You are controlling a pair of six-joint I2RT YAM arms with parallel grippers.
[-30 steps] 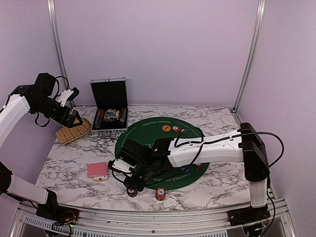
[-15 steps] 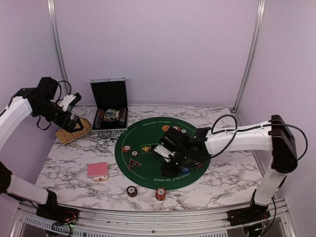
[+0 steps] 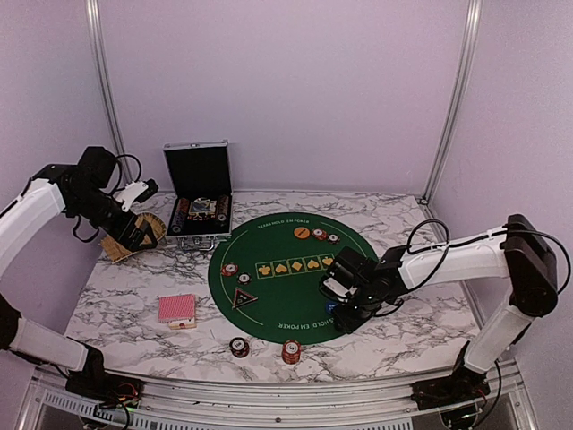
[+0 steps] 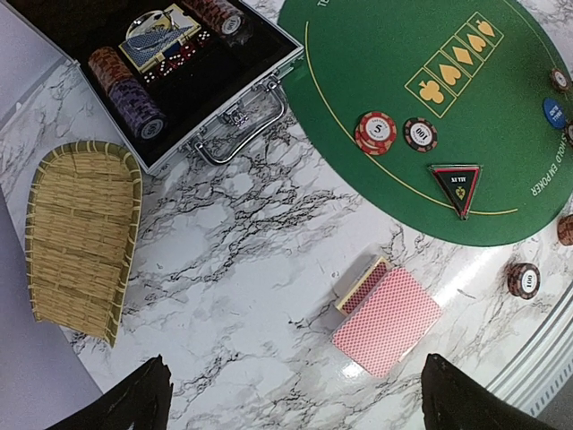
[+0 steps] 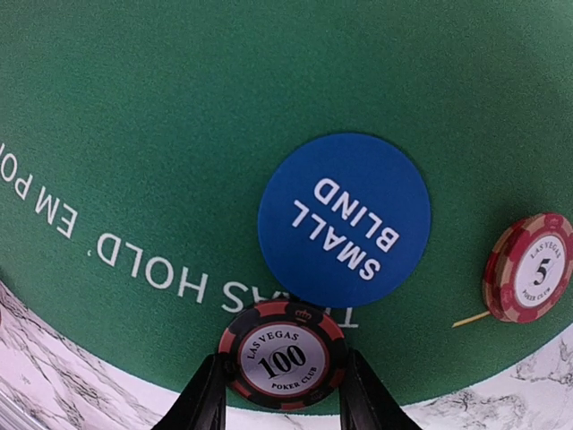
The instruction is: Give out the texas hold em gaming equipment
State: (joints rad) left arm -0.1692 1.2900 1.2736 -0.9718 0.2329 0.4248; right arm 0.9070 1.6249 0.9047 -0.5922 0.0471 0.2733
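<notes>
The right gripper (image 3: 343,309) pinches a dark 100 chip (image 5: 283,358) at the near edge of the green mat (image 5: 179,107), just beside the blue small-blind button (image 5: 345,219) (whether it touches the mat I can't tell), while the left gripper (image 3: 134,229) hangs wide open over by the wicker tray (image 4: 81,237).

mat (image 5: 134,98): matt felt | chip (image 5: 285,360): smooth plastic | table (image 4: 233,296): glossy marble

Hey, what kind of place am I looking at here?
Probably a robot test booth rather than a card room: plain lilac walls in an aluminium frame, a white robot arm reaching over the marble-look table, and a green poker mat laid on it.
</notes>
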